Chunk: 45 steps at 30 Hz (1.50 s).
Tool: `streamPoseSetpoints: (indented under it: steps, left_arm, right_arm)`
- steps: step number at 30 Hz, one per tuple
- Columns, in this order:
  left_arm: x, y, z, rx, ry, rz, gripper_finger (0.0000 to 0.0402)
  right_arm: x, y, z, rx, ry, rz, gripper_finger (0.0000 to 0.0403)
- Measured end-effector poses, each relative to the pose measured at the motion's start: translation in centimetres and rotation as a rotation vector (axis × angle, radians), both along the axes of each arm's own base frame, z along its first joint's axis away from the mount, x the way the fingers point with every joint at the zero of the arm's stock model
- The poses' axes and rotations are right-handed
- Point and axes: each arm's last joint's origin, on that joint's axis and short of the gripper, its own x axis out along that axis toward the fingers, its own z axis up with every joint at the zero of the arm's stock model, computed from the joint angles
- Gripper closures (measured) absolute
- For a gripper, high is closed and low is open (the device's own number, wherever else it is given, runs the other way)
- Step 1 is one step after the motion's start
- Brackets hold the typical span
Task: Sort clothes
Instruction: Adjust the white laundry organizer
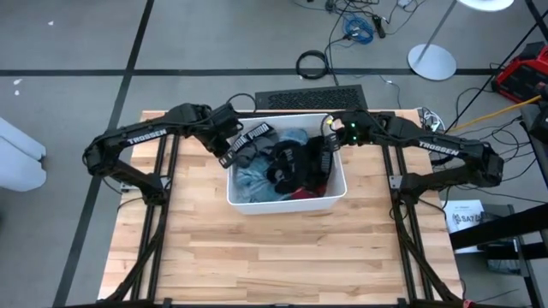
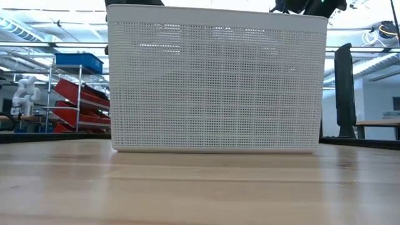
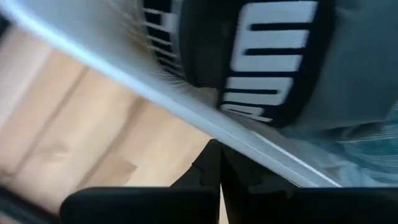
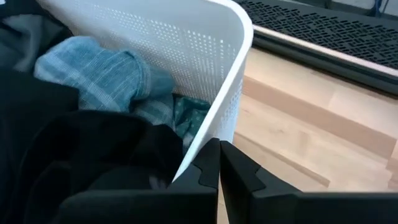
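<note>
Clothes (image 1: 287,162) fill bin (image 1: 244,202) (grippers (image 1: 233,154) (image 1: 327,145) pinched at rims)

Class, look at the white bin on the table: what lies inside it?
Inside the white bin lie heaped clothes: black, light blue, teal, a bit of red. Anything beneath the top layer is covered.

Robotics lab: shelving racks (image 2: 75,100), floor cables (image 1: 360,26).

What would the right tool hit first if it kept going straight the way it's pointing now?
Most likely the white bin's rim: the right tool, fingers closed, points at that wall's top edge, with the clothes just inside. Depth is uncertain.
</note>
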Motion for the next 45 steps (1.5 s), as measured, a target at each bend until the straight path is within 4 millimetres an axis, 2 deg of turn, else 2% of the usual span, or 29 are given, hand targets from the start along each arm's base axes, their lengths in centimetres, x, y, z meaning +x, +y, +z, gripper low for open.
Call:
streamPoseSetpoints:
  steps: [7, 10, 16, 26, 35, 39, 45]
  left_arm:
    - [-1.8, -0.3, 2.1, 0.086, -0.078, 0.055, 0.0401]
    - [-2.4, -0.5, 2.7, 0.102, -0.108, 0.06, 0.0401]
    - [-2.1, -0.4, 2.8, 0.11, -0.128, 0.063, 0.0401]
    - [-0.8, 0.6, 1.2, 0.124, -0.093, 0.044, 0.0401]
    - [-1.4, 2.3, 1.4, 0.146, -0.113, 0.083, 0.0401]
    - [-1.4, 2.2, 1.3, 0.087, -0.141, 0.067, 0.0401]
    - [-0.8, 1.0, 1.3, 0.049, -0.151, 0.015, 0.0401]
  right_arm:
    - [-1.9, 1.1, 1.5, 0.016, -0.052, 0.03, 0.0403]
    - [-2.9, 1.9, 2.0, 0.081, -0.083, 0.079, 0.0403]
    - [-4.0, 4.1, 1.9, 0.23, -0.049, 0.165, 0.0403]
    - [-2.6, 6.9, 1.3, 0.31, -0.024, 0.232, 0.0403]
    - [-0.9, 8.0, 0.6, 0.339, -0.014, 0.273, 0.0403]
    - [-1.1, 8.0, 0.5, 0.322, 0.01, 0.271, 0.0403]
    - [-1.7, 8.0, 0.7, 0.309, 0.014, 0.268, 0.0403]
